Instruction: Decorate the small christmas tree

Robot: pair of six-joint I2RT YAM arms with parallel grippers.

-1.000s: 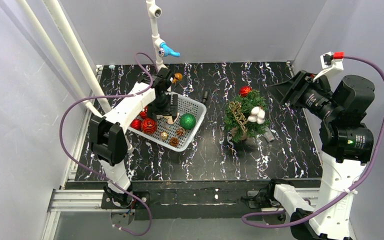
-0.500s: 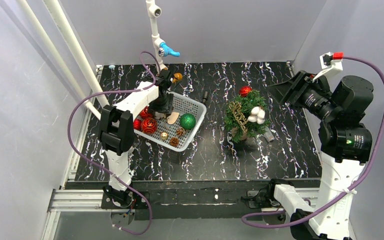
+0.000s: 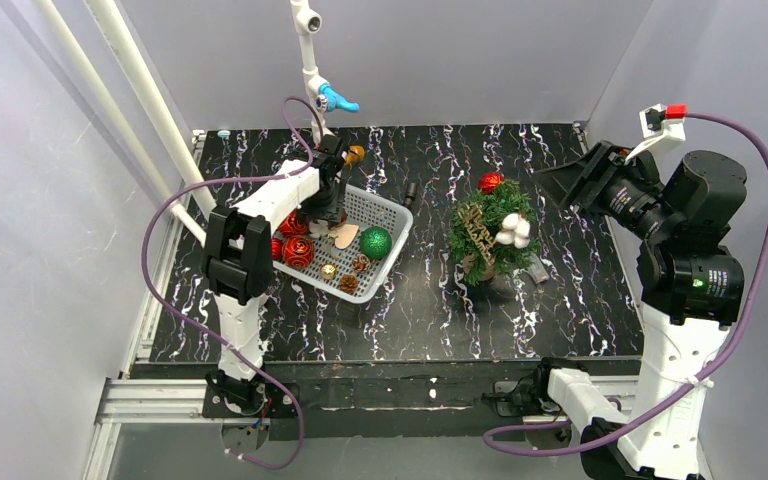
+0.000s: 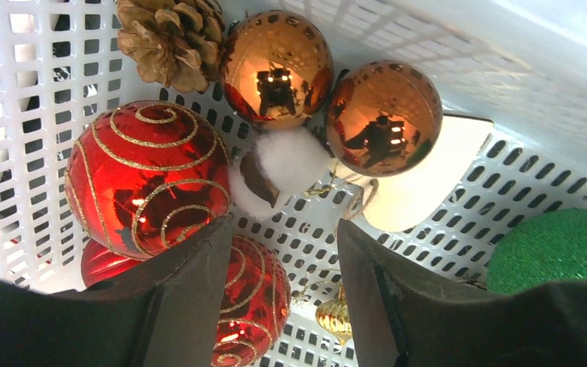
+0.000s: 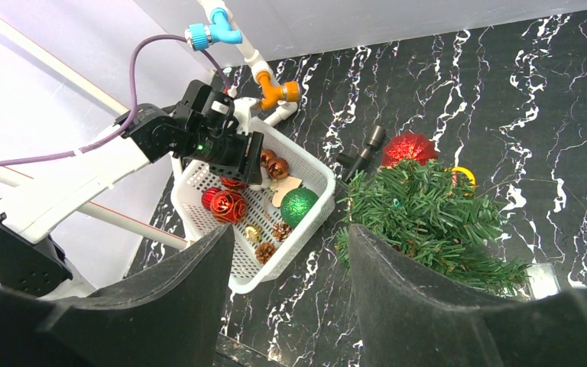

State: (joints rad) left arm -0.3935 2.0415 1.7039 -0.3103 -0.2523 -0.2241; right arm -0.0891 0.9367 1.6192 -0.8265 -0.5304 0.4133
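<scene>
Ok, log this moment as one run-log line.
left gripper: open, inside white plastic mesh basket, beside red gold-swirled ball | right gripper: open, empty, raised | small green bristly christmas tree: partly decorated

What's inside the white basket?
Red swirl balls, two copper balls, three pine cones, a green glitter ball, a cotton puff, a gold ornament. There's a flat pale wooden piece too.
</scene>
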